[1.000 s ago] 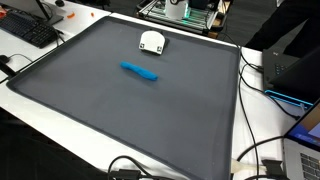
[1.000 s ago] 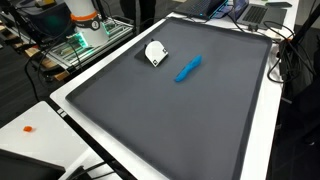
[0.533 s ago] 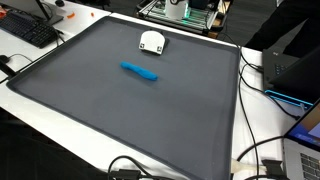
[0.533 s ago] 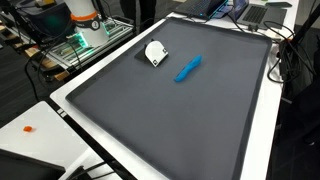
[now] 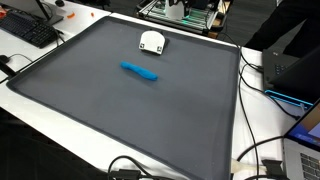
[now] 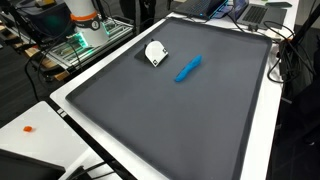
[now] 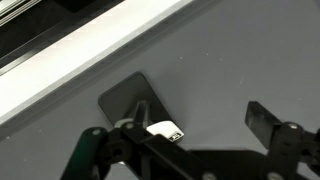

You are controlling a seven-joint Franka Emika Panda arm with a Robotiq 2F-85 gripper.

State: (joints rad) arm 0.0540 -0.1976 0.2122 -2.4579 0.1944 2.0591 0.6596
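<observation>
My gripper shows clearly only in the wrist view. Its two dark fingers are spread apart with nothing between them. It hangs above the dark grey mat, near the mat's white table border. In both exterior views a blue pen-like object lies on the mat. A small white object lies beyond it, toward the robot base. The gripper's fingertips just show at the top edge of both exterior views. Only the white object shows in the wrist view.
The robot base with green-lit electronics stands behind the mat's far edge. A black keyboard lies on a side table. Cables and laptops crowd one side. A small orange item lies on a side table.
</observation>
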